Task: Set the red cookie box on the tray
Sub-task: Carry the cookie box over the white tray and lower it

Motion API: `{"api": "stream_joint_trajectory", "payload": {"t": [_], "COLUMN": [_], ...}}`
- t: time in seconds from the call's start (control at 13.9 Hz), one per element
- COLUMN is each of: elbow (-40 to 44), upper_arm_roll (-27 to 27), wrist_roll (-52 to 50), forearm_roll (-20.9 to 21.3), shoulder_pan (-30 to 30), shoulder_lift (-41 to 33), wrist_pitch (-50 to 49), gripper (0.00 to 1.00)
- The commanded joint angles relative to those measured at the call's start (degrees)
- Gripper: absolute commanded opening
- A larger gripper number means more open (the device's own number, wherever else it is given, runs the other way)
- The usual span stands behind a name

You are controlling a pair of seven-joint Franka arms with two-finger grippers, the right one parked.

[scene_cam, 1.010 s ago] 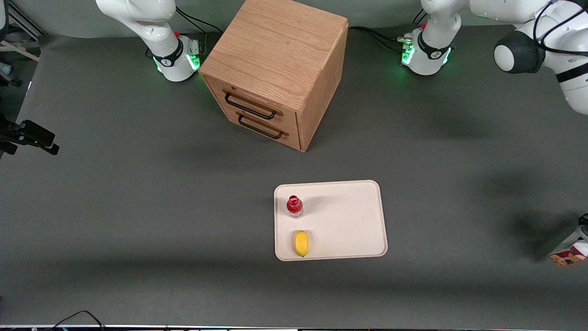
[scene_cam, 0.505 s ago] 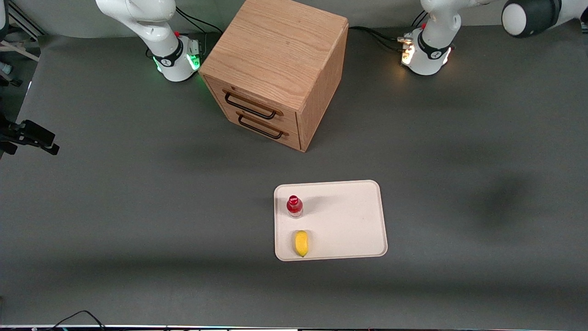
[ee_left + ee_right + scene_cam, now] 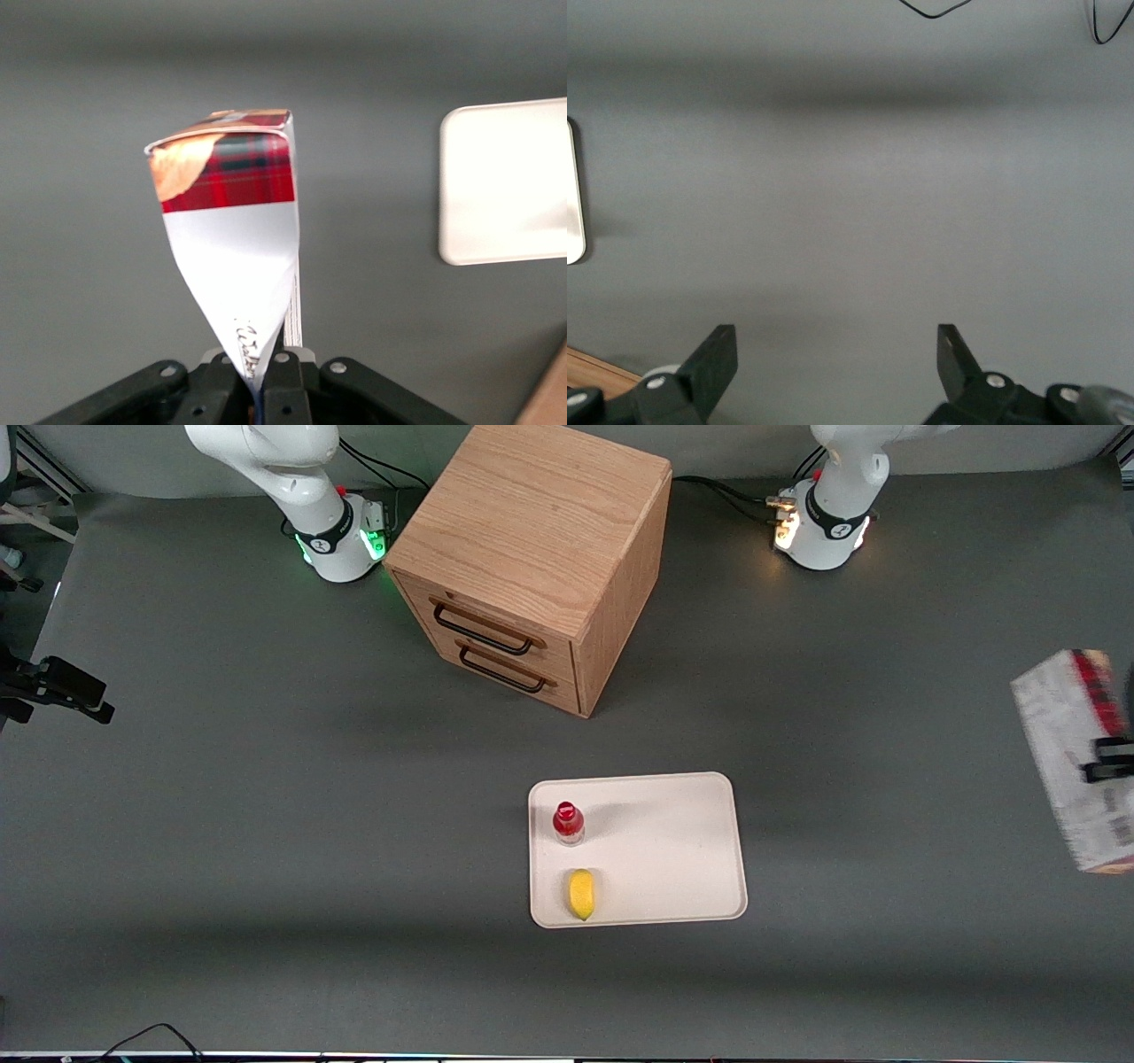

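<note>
Red plaid and white cardboard is showing at the working arm's end of the worktop (image 3: 266, 824): one box (image 3: 1076, 757) is hanging in the air there, well apart from the tray (image 3: 673, 850), and it is not touching the grey surface. One end effector (image 3: 261, 376) is gripping it; in the wrist view its two fingers are pinching the white end of the box (image 3: 235, 257) so tightly that the cardboard is narrowing to a crease between them, while the plaid end with a tan cookie picture is pointing away from the fingers. In the front view a dark part of the end effector (image 3: 1107, 762) is lying across the box's long white face at the picture's edge.

One cream tray is sitting flat on the worktop, nearer to the front camera than the cabinet (image 3: 532, 558). Two things are resting on it, both along the edge toward the parked arm's end: one small red-capped bottle (image 3: 568, 822) standing upright, and one yellow fruit (image 3: 581, 894) lying nearer to the camera than the bottle. They are near each other but not touching. The rest of the tray's surface is bare.

One wooden cabinet is standing between the two arm bases, turned at an angle, with two drawers stacked one above the other, each carrying one dark handle and both shut.
</note>
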Motion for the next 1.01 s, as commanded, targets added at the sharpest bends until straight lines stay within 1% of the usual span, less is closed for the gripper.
{"api": "stream_joint_trajectory", "payload": {"t": [0.0,0.14,0.22,0.29,0.43,0.51,0.65,0.79,0.87,0.94], "elbow": [-5.83,-9.79,-13.03,-21.32,-29.89,-32.98,-34.94,-34.85,-34.77,-34.77], "upper_arm_roll": [-8.82,-15.24,-17.62,-20.25,-22.38,-22.83,-22.92,-23.96,-24.32,-24.32], "wrist_roll": [-13.88,-21.01,-24.78,-31.17,-38.84,-41.14,-43.89,-44.16,-44.16,-43.98], "forearm_roll": [2.59,5.48,5.84,7.5,9.44,11.63,16.37,20.94,22.36,22.63], "shoulder_pan": [0.27,0.27,0.36,0.18,0.09,-0.43,-1.13,-1.49,-1.49,-1.58], "shoulder_lift": [-1.57,-1.48,-1.3,-1.13,0.01,1.58,6.06,10.63,12.13,13.02], "wrist_pitch": [0.71,3.42,6.92,15.92,27.9,33.7,41.12,44.39,45.09,46.41], "gripper": [0.0,0.0,0.0,0.0,0.0,0.0,0.0,0.0,0.0,0.0]}}
